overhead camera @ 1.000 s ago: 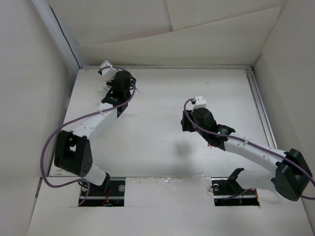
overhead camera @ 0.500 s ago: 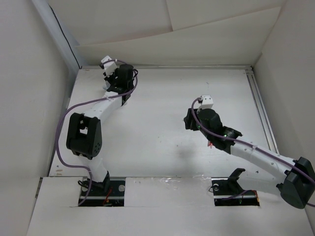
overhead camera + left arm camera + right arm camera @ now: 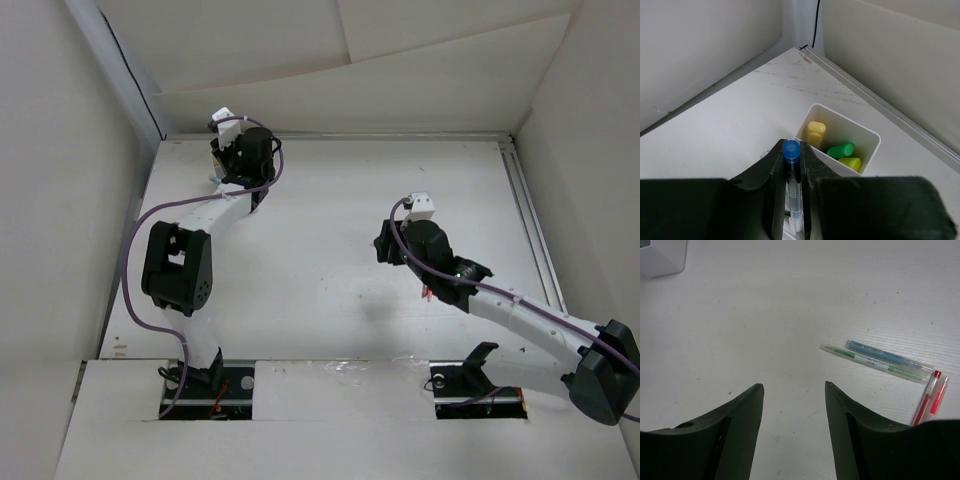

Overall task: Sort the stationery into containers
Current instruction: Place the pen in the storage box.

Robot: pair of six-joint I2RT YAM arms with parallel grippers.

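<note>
Blue-capped pen (image 3: 791, 149) in left claw (image 3: 791, 156), nearer corner (image 3: 799, 50) vs before – right claw (image 3: 793, 385) agape

The left claw (image 3: 791, 150) sits farther toward the counter's (image 3: 320, 200) far-left corner than before, its arm's elbow (image 3: 177, 268) pulled in closer; the right arm (image 3: 520, 315) lies slightly farther right.

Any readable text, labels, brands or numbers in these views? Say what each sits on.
None readable.
Blue pen: dark print along the barrel, too blurred to read.
Green pen: green marks on the barrel, too small to tell if they are text.
Red pens, blue-capped pen in the left tool, white box: no text visible.
</note>
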